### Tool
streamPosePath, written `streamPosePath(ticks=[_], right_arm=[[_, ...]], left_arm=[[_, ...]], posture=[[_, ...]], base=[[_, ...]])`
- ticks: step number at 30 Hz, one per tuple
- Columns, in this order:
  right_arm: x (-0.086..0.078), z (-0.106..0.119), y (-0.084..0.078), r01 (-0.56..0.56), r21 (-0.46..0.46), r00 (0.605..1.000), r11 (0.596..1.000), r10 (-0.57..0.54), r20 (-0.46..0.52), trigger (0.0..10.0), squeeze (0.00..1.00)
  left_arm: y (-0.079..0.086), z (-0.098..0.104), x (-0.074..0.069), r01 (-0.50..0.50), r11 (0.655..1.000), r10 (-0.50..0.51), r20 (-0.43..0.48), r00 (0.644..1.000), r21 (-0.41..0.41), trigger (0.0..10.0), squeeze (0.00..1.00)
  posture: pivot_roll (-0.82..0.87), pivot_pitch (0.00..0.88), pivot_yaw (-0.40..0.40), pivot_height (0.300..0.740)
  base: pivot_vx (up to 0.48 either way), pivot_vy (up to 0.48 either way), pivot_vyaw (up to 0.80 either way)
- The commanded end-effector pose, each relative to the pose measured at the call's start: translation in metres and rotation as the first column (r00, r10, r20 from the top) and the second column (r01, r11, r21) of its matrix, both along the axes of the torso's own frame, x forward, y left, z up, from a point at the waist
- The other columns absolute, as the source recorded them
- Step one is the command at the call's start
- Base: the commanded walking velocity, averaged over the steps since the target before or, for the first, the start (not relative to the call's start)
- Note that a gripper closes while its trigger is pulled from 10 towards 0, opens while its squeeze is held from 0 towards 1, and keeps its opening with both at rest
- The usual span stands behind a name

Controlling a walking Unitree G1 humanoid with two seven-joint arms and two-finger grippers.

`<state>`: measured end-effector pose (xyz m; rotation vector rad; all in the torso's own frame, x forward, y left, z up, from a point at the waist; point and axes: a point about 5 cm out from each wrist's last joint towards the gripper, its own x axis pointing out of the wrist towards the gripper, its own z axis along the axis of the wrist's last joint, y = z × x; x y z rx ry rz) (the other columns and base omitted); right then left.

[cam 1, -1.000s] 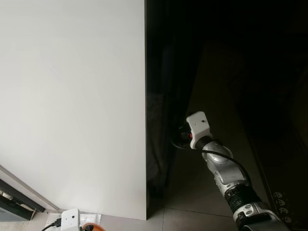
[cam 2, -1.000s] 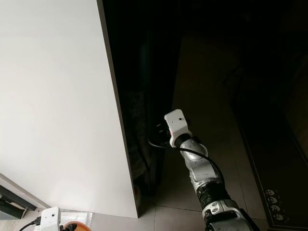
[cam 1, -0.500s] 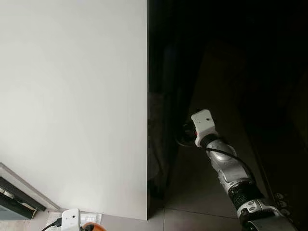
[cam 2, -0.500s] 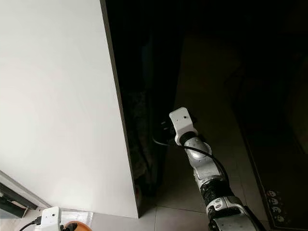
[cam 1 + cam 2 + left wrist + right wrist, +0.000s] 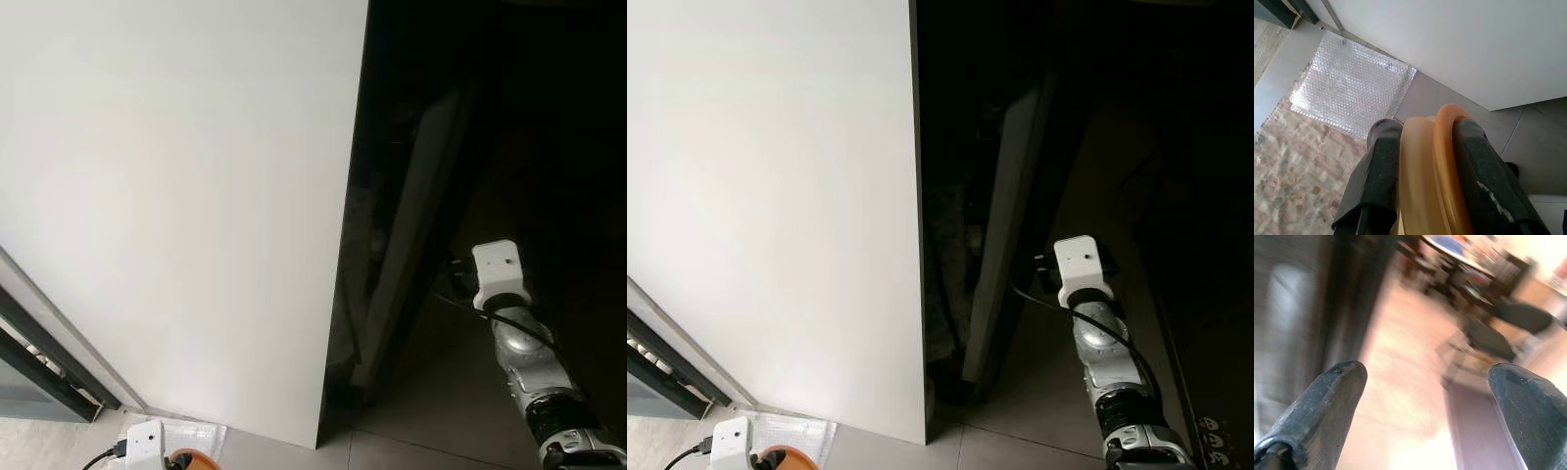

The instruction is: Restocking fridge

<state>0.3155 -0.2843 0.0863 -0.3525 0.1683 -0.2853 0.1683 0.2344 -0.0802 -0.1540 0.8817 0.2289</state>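
Note:
The fridge has a tall white side panel (image 5: 176,196) and a dark glossy door (image 5: 416,245) that stands ajar, its grey edge showing. My right gripper (image 5: 1043,266) is beside that door edge, low down. In the right wrist view the right gripper (image 5: 1425,382) is open with nothing between its fingers, and a blurred room shows beyond them. My left gripper (image 5: 1426,129) hangs low at my left side, shut on a round orange and cream container (image 5: 1432,166). The fridge interior is too dark to make out.
A sheet of bubble wrap (image 5: 1352,88) lies on the tiled floor at the foot of the white panel, with a patterned rug (image 5: 1288,166) beside it. A dark door frame (image 5: 39,377) runs along the lower left.
The fridge door has swung out from shut to ajar, showing its grey edge. My right arm has moved right and back with it. The camera view has also shifted.

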Motion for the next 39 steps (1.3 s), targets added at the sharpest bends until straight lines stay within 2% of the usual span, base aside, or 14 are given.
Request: streamPosePath(ticks=[1,4,9,10,14,16,17,18,20,24,27,29,34,39], right_arm=[[-0.019,-0.018,-0.023,0.127,0.027,0.989,0.992,-0.125,-0.075,10.0,0.00],[-0.038,-0.032,-0.040,0.212,0.041,0.970,0.976,-0.206,-0.127,10.0,0.00],[-0.052,-0.051,-0.041,0.238,0.055,0.954,0.970,-0.222,-0.204,10.0,0.00],[-0.063,-0.069,-0.036,0.255,0.075,0.934,0.964,-0.226,-0.276,10.0,0.00],[-0.089,-0.103,-0.021,0.292,0.137,0.886,0.947,-0.213,-0.413,10.0,0.00],[-0.095,-0.110,-0.017,0.288,0.147,0.874,0.946,-0.197,-0.444,10.0,0.00],[-0.103,-0.120,-0.011,0.277,0.152,0.856,0.949,-0.172,-0.488,10.0,0.00],[-0.103,-0.120,-0.011,0.277,0.152,0.856,0.949,-0.172,-0.488,10.0,0.00],[-0.138,-0.152,0.013,0.242,0.194,0.766,0.951,-0.065,-0.640,10.0,0.00],[-0.157,-0.166,0.029,0.211,0.227,0.714,0.951,0.008,-0.700,10.0,0.00],[-0.177,-0.179,0.047,0.216,0.295,0.661,0.931,0.083,-0.746,10.0,0.00],[-0.187,-0.185,0.055,0.204,0.303,0.631,0.931,0.111,-0.767,10.0,0.00],[-0.192,-0.187,0.060,0.205,0.329,0.637,0.922,0.130,-0.760,10.0,0.00],[-0.203,-0.190,0.060,0.197,0.325,0.625,0.925,0.137,-0.769,10.0,0.00]], left_arm=[[-0.004,-0.009,-0.017,0.033,0.999,-0.033,-0.081,0.996,-0.007,10.0,0.00],[-0.004,-0.009,-0.016,0.037,0.999,-0.037,-0.082,0.996,-0.006,10.0,0.00],[-0.003,-0.008,-0.016,0.042,0.999,-0.042,-0.083,0.996,-0.004,10.0,0.00],[-0.003,-0.008,-0.016,0.041,0.999,-0.041,-0.082,0.996,-0.005,10.0,0.00],[-0.003,-0.008,-0.016,0.037,0.999,-0.037,-0.082,0.996,-0.005,10.0,0.00],[-0.003,-0.008,-0.016,0.037,0.999,-0.037,-0.083,0.996,-0.003,10.0,0.00],[-0.003,-0.008,-0.016,0.040,0.999,-0.040,-0.086,0.996,0.001,10.0,0.00],[-0.003,-0.008,-0.016,0.040,0.999,-0.040,-0.086,0.996,0.001,10.0,0.00],[-0.002,-0.008,-0.016,0.045,0.999,-0.044,-0.092,0.995,0.005,10.0,0.00],[-0.002,-0.008,-0.016,0.042,0.999,-0.042,-0.090,0.995,0.003,10.0,0.00],[-0.002,-0.008,-0.016,0.041,0.999,-0.041,-0.093,0.995,0.004,10.0,0.00],[-0.002,-0.009,-0.017,0.044,0.999,-0.043,-0.099,0.994,0.006,10.0,0.00],[-0.001,-0.009,-0.017,0.056,0.998,-0.055,-0.110,0.992,0.008,10.0,0.00],[0.000,-0.009,-0.018,0.094,0.995,-0.090,-0.129,0.988,0.026,10.0,0.00]], posture=[[-0.20,0.000,-0.005,0.740],[-0.20,0.000,-0.005,0.740],[-0.21,0.000,-0.004,0.740],[-0.20,0.000,-0.005,0.740],[-0.20,0.000,-0.004,0.740],[-0.20,0.000,-0.004,0.740],[-0.20,0.000,-0.002,0.740],[-0.20,0.000,-0.002,0.740],[-0.20,0.000,-0.001,0.740],[-0.19,0.000,-0.001,0.740],[-0.19,0.000,0.000,0.740],[-0.19,0.000,0.003,0.740],[-0.19,0.000,0.008,0.740],[-0.19,0.000,0.009,0.740]], base=[[0.000,0.000,0.00],[0.000,0.000,0.00],[0.000,0.000,0.00],[0.000,0.000,0.00],[0.000,0.000,0.00],[0.000,0.000,0.00],[0.000,0.000,0.00],[0.000,0.000,0.00],[0.000,0.000,0.00],[0.000,0.000,0.00],[0.000,0.000,0.00],[0.000,0.000,0.00],[0.000,0.000,0.00],[0.000,0.000,0.00]])
